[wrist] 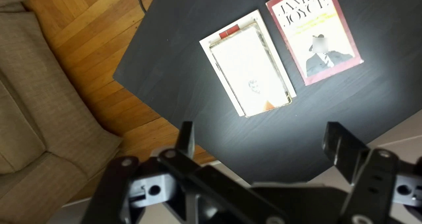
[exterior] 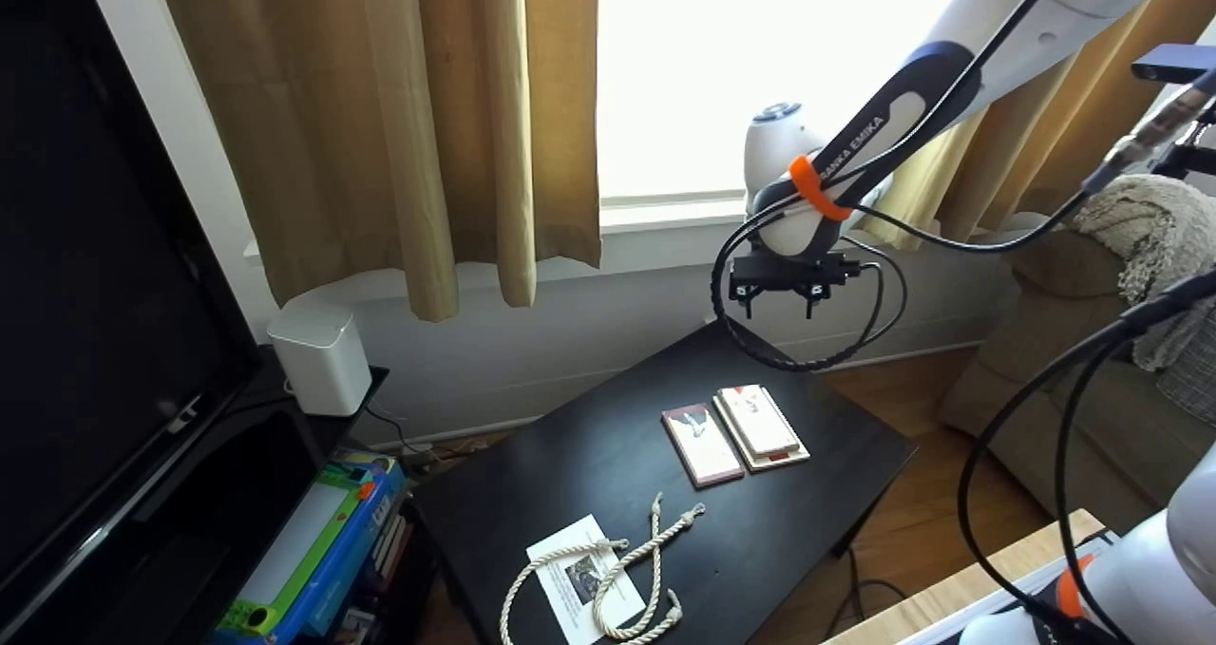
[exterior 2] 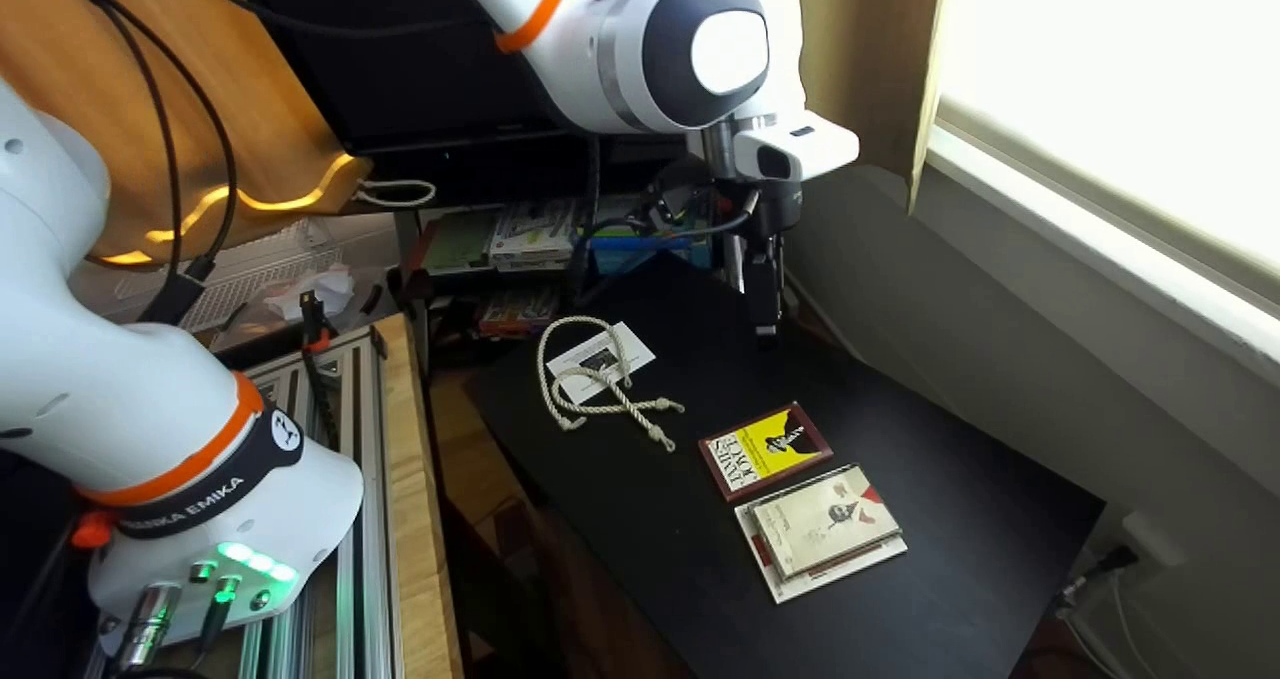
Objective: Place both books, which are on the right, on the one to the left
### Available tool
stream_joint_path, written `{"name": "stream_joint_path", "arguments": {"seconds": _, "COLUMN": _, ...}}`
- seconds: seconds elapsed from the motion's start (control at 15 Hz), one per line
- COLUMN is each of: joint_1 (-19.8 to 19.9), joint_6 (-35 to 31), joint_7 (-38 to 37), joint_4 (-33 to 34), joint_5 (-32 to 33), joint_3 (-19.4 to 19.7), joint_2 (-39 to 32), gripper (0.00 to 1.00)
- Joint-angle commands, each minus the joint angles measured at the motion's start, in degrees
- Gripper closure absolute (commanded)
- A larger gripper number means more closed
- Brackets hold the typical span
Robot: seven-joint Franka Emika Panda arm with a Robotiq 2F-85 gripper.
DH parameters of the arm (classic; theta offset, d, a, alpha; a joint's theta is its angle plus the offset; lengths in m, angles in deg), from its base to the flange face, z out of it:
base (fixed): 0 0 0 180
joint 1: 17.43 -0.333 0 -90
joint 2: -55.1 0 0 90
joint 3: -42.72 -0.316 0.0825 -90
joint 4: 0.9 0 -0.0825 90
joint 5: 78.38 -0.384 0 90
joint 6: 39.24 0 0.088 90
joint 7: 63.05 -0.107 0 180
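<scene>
Two books [wrist: 249,70] lie on the table [wrist: 165,62], one on top of the other, just beside the single book [wrist: 315,36]. They are probably light and fairly stiff, but slick covers may let the loose pair slide; pinching both across their long edges seems best. The fingers [wrist: 345,146] stand wide apart, nothing between them. That makes three, plus one sheet of paper [exterior: 579,580] and rope [exterior: 657,539], its number unclear.
</scene>
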Motion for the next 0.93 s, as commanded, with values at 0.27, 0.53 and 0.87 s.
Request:
{"name": "stream_joint_path", "arguments": {"seconds": 0.27, "joint_1": -7.1, "joint_6": -8.0, "joint_7": -3.2, "joint_4": 5.4, "joint_5": -3.1, "joint_3": 8.7, "joint_2": -11.3, "gripper": 0.0}}
{"name": "stream_joint_path", "arguments": {"seconds": 0.53, "joint_1": -7.9, "joint_6": -8.0, "joint_7": -3.2, "joint_4": 5.6, "joint_5": -3.3, "joint_3": 9.1, "joint_2": -11.0, "gripper": 0.0}}
{"name": "stream_joint_path", "arguments": {"seconds": 0.87, "joint_1": -7.7, "joint_6": -8.4, "joint_7": -4.0, "joint_4": 7.9, "joint_5": -4.7, "joint_3": 9.9, "joint_2": -14.2, "gripper": 0.0}}
